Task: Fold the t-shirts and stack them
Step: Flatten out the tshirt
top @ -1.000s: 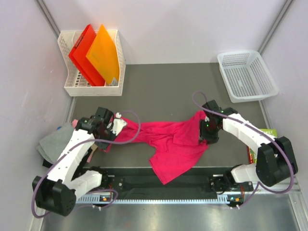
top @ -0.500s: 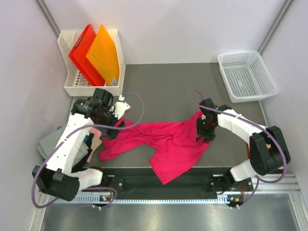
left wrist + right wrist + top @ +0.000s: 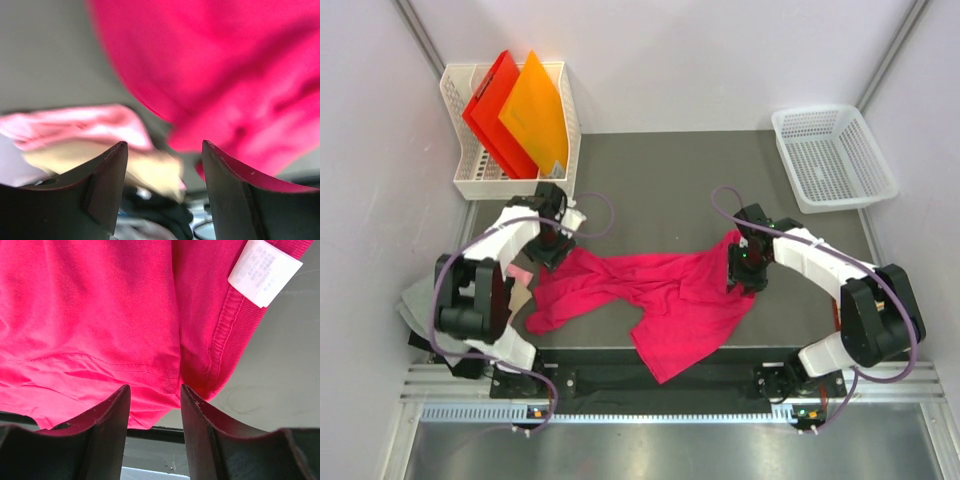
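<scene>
Magenta t-shirt (image 3: pixel 680 295) lies crumpled; left gripper (image 3: pixel 164 145) spread, empty.

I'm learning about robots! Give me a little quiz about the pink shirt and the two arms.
1. True or false: the magenta t-shirt lies neatly folded on the table.
2. What stands in the white rack at the back left? A) red and orange folders B) a teddy bear C) bananas
3. Which arm's jaws stand open with nothing between them in its own wrist view?

Key:
1. False: it lies crumpled and unfolded.
2. A.
3. Both arms.
</scene>
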